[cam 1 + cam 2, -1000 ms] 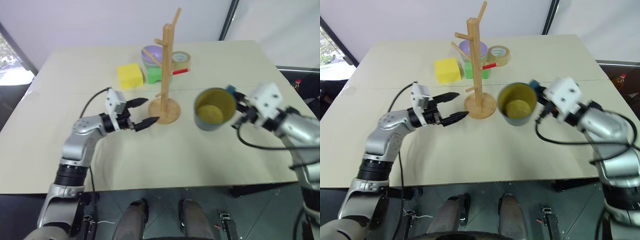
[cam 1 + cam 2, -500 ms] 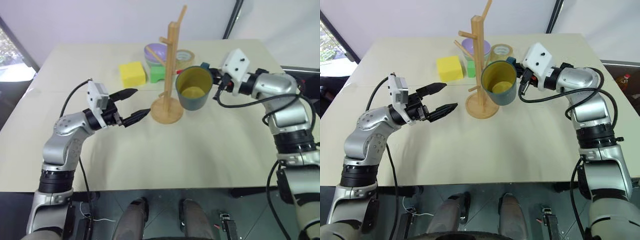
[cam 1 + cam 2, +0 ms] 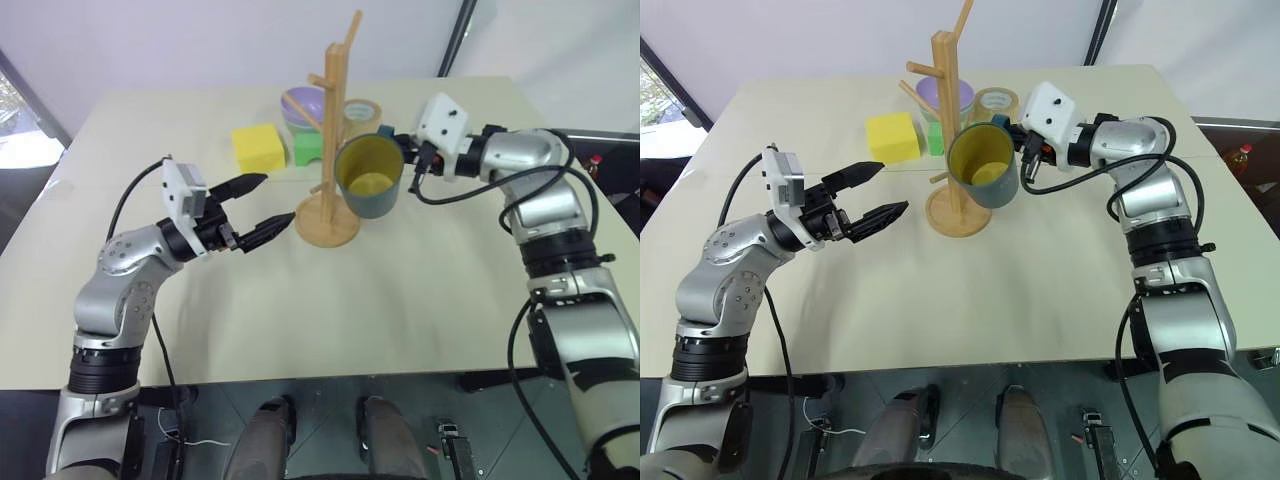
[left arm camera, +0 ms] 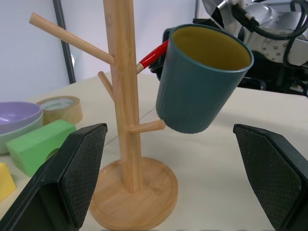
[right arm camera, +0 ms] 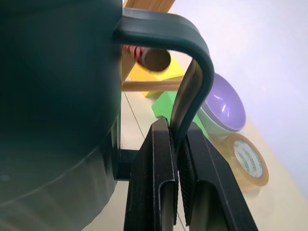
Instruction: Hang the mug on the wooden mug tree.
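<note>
We saw the right gripper [image 5: 177, 159] pinching the mug [image 3: 370, 178] by its handle [image 5: 192, 62], its 2 black fingers [image 5: 155, 183] pressed against either side of the handle's thin bar. The mug hung in the air, clear of the table [image 3: 330, 300], tilted with its yellow inside open toward us, just beside the wooden mug tree [image 3: 333, 140] on the robot's right. In the left wrist view its lower edge sat touching or nearly touching the tip of a low short peg [image 4: 147, 127]; we could not tell which. A peg appeared to pass through the handle.

The left gripper [image 3: 262, 207] hovered above the table on the other side of the tree, its 2 fingers [image 4: 82, 168] spread wide, nothing between them, pointed at the tree's round base [image 4: 137, 197].

Behind the post lay a yellow block [image 3: 258, 148], a green block [image 3: 309, 149], a purple bowl [image 3: 300, 103] and a roll of tape [image 3: 362, 115]. A red, stick-like thing [image 4: 153, 54] showed behind the mug; we could not tell what it was.
</note>
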Motion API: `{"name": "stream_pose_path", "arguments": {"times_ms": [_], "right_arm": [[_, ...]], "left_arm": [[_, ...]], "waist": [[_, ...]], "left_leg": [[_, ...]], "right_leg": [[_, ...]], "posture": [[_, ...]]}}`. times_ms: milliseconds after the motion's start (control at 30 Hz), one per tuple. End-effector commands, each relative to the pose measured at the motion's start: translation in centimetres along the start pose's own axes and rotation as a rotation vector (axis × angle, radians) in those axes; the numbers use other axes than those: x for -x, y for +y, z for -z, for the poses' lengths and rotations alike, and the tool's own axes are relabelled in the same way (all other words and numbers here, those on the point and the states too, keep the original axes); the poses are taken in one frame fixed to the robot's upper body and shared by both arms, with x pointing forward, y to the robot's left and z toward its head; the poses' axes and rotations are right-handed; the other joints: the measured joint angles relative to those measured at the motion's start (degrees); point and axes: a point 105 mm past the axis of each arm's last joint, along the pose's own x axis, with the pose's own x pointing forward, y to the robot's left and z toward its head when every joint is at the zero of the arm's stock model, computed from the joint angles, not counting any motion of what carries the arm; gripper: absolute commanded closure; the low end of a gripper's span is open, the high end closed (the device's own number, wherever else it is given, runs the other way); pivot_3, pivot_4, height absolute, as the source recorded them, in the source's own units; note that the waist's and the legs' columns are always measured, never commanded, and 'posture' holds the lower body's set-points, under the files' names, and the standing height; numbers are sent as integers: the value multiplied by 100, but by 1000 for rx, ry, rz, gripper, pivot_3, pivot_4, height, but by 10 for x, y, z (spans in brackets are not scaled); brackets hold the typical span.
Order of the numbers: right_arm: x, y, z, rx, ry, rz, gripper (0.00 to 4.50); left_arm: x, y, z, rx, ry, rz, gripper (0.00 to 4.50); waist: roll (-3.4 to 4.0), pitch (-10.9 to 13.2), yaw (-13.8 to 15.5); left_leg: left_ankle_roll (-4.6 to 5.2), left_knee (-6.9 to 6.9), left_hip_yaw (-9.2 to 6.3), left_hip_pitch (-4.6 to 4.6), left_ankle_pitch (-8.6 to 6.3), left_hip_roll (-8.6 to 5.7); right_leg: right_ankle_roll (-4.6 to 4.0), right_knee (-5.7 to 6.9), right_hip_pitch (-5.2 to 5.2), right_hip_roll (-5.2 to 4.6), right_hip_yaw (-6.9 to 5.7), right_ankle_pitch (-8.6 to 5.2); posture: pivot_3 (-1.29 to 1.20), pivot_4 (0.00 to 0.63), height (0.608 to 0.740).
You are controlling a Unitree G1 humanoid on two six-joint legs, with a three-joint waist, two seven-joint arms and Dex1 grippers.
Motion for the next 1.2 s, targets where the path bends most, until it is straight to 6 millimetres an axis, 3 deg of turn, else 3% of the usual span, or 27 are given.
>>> {"name": "stream_pose_path", "arguments": {"times_ms": [33, 333, 367, 400, 533, 800, 933, 1067, 1200], "right_arm": [[-4, -9, -18, 55, -39, 4, 4439], [-12, -7, -17, 39, -29, -13, 4439], [-12, -8, -17, 38, -29, -8, 3822], [-12, -9, -17, 40, -29, 0, 3568], [-3, -20, -15, 62, -15, 64, 1630], [40, -44, -9, 31, -38, 237, 1630], [83, -54, 12, -86, -66, 444, 1630], [97, -30, 40, -233, -68, 498, 1630], [95, 28, 82, -427, -39, 483, 1630]], "left_arm": [[-1, -4, -11, -44, -26, 15, 0], [-2, -6, -9, -39, -25, 12, 0], [-2, -6, -9, -39, -25, 11, 0], [-2, -6, -9, -39, -26, 10, 0], [-1, -6, -9, -39, -27, 5, 0], [3, -1, -4, -35, -2, -35, 0], [19, 22, 23, -30, 88, -222, 0], [41, 37, 48, 0, 124, -381, 0], [70, 45, 87, 55, 210, -548, 0]], "waist": [[0, 0, 0], [0, 0, -5], [0, 0, -5], [0, 0, -4], [0, 0, -3], [0, 0, 16], [1, -1, 27], [2, -2, 13], [2, -5, 3]], "left_leg": [[0, 0, 0, 0, 0, 0], [-4, 0, 2, 0, 2, 0], [-4, 0, 2, 0, 2, 0], [-5, 0, 2, 0, 3, 0], [-6, 0, 2, 0, 4, 0], [-6, -1, 6, -2, 4, 0], [-5, 0, 8, 1, 4, 2], [-4, 0, 12, 6, 4, 2], [-4, 0, 18, 26, 4, 9]], "right_leg": [[0, 0, -1, 0, 0, 0], [5, 9, -7, 2, 3, 5], [5, 10, -7, 2, 3, 5], [5, 11, -8, 2, 3, 5], [4, 13, -9, 2, 4, 5], [4, 12, -11, 2, 8, 6], [4, 14, -9, 3, 10, 6], [4, 12, -3, 2, 15, 6], [1, 18, 9, 6, 20, 9]], "posture": [[0, 150, 740], [0, 150, 740], [0, 150, 740], [0, 150, 740], [0, 150, 740], [0, 150, 740], [0, 150, 740], [0, 150, 740], [0, 150, 740]]}}
